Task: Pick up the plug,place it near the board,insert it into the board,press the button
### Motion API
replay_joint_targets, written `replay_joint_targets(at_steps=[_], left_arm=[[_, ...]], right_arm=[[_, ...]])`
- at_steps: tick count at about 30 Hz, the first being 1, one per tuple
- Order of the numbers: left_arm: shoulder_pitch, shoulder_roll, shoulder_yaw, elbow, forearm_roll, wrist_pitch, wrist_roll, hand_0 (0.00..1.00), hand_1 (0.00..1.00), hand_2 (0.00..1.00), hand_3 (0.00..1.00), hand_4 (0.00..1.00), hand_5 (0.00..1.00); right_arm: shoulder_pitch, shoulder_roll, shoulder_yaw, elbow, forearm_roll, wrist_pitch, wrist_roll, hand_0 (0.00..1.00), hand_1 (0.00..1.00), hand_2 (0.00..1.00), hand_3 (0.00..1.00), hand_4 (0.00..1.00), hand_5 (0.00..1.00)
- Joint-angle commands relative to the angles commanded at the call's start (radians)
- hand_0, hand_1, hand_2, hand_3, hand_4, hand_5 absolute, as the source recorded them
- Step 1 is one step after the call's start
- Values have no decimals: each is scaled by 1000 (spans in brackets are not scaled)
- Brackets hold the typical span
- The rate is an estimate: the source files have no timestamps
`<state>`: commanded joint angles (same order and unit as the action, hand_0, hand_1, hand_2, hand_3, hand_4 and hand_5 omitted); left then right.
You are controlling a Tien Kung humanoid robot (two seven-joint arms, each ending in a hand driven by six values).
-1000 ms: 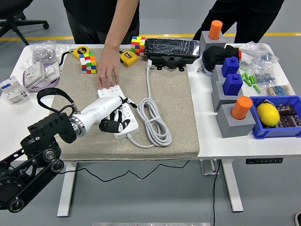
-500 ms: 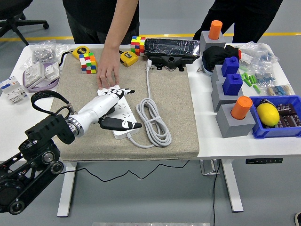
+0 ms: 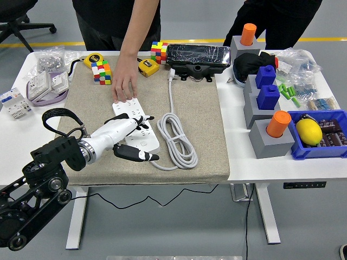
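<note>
A white power strip [image 3: 142,135] lies on the beige mat [image 3: 200,119]. Its white cable [image 3: 178,142] coils to the right and runs up to a white plug [image 3: 172,73] lying by a black device. My left hand [image 3: 135,138] is at the strip's near end, open and holding nothing. Its fingers [image 3: 136,120] spread over the strip's left edge, and the thumb [image 3: 138,156] points right below the strip. A person's hand [image 3: 124,84] presses flat on the strip's far end. The right arm is out of view.
Rubik's cubes [image 3: 101,72] and yellow tape measures [image 3: 148,67] sit at the mat's back. A black device [image 3: 198,57] lies behind the plug. Grey blocks with blue and orange pieces [image 3: 268,114] and a blue bin with a lemon [image 3: 310,131] stand on the right. A second person stands at the back right.
My left hand has drawn back toward the lower left, uncovering more of the strip's near end. Its fingers are still open and spread. The person's hand stays on the strip.
</note>
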<state>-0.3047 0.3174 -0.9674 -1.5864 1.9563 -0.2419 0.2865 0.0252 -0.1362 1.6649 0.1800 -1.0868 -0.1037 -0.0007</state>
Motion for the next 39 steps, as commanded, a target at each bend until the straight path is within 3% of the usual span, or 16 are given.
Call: replay_joint_targets(at_steps=[3,4,10,11,16,39], left_arm=[[-1,0,3,1,13,-16,6,233,172,286,949,661,99],[-2,0,3,3,17,-22,7,169,73,183,902,668,2],[-7,-3,2,21,41,-60,23,169,73,183,902,668,2],[-8,-3,3,26,47,-70,32,161,2,112,857,446,2],[-12,-2,10,42,73,-105,61,149,2,109,843,412,2],[-16,-3,32,56,69,-107,69,149,2,102,843,388,2]], right_arm=[[2,0,2,0,-1,0,0,822,791,775,796,998,998],[2,0,1,0,1,0,0,822,791,775,796,998,998],[5,0,0,0,3,1,1,822,791,775,796,998,998],[5,0,2,0,1,1,1,822,791,775,796,998,998],[6,-1,2,0,2,1,2,822,789,775,796,998,998],[7,-1,3,0,1,1,4,822,788,775,796,998,998]])
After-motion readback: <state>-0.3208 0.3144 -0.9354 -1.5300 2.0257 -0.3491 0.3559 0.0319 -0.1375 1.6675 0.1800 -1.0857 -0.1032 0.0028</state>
